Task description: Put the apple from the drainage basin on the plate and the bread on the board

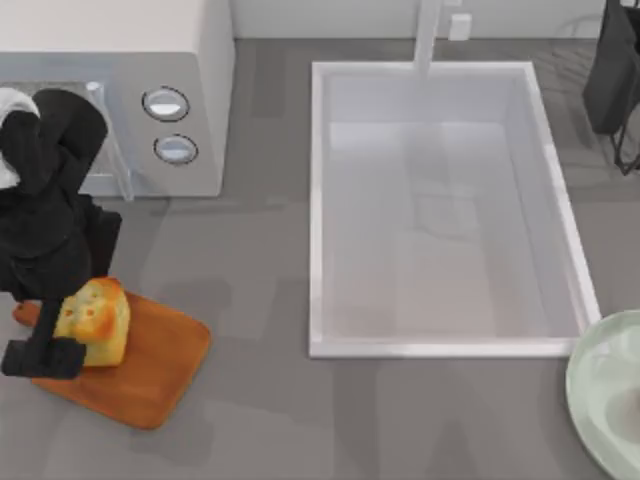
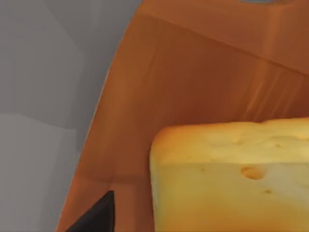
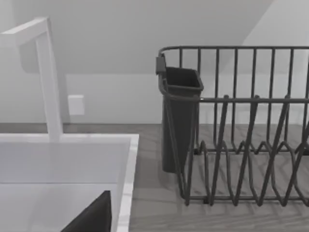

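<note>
Bread [image 1: 94,320] found on the board [image 1: 150,370], toward the board's handle end, well left of the drainage basin [image 1: 320,200]; browned, dotted face turned up and tilted toward the basin; long axis judged to run roughly along the board's near-to-far diagonal. Left gripper [image 1: 48,352] positioned at the bread on the side away from the basin; one dark fingertip [image 2: 96,215] seen beside the loaf in the wrist view; open or clamped not determinable. Plate [image 1: 610,395] noted right of the basin's near corner; right arm parked short of its far right corner. Risk judged: bread sitting near the board's edge; any sideways drag on withdrawal could tip or slide it off.
</note>
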`<state>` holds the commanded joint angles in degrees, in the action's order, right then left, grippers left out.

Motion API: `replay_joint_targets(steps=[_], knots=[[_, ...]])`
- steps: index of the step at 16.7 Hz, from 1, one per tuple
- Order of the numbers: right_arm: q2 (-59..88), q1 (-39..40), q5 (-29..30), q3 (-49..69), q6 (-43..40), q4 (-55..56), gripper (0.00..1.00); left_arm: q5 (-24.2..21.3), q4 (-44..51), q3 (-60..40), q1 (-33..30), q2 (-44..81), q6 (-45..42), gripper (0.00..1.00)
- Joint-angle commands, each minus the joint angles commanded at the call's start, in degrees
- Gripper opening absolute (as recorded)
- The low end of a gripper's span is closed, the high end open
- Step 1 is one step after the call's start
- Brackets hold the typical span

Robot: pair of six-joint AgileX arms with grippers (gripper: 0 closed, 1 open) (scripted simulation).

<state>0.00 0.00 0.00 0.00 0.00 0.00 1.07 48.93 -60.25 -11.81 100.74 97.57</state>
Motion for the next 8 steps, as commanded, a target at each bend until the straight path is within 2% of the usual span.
replay_joint_targets(steps=[4,8], knots=[[0.0,0.0,0.0,0.0,0.0,0.0,1.0,0.0,-4.4,4.8,1.1,-7.2,-7.0,1.0],[0.0,0.0,0.0,0.0,0.0,0.0,1.0,-0.1,-11.9,14.3,3.0,-23.3,-22.7,1.0]])
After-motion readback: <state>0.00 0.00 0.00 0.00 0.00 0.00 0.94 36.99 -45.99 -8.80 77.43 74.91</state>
